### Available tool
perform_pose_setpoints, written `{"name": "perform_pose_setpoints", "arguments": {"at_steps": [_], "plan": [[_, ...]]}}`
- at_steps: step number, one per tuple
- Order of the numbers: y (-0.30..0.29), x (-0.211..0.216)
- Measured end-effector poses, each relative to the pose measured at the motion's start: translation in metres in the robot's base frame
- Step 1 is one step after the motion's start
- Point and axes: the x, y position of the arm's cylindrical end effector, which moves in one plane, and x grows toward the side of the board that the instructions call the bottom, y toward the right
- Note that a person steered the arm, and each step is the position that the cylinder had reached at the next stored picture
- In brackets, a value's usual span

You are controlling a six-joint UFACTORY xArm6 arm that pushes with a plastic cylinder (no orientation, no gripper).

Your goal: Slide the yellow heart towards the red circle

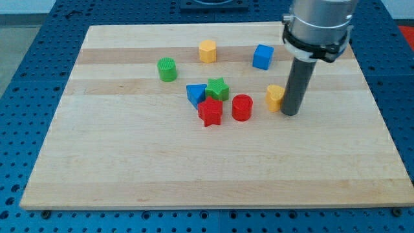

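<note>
The yellow heart [275, 97] lies right of the board's middle. The red circle [242, 107] stands a short way to its left and slightly lower, with a small gap between them. My tip [290, 113] rests on the board at the heart's right side, touching or almost touching it. The dark rod hides the heart's right edge.
A red star [210, 111], a green star [218, 88] and a blue triangle [195, 94] cluster left of the red circle. A green circle [167, 69], a yellow hexagon [207, 50] and a blue cube [262, 56] lie toward the view's top of the wooden board [194, 175].
</note>
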Motion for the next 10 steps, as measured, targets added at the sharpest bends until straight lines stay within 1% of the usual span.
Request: {"name": "perform_pose_setpoints", "arguments": {"at_steps": [1,3,5,6,10], "plan": [[-0.008,-0.002],[-0.006,-0.02],[0.014,-0.041],[0.014,-0.046],[-0.011,-0.042]]}}
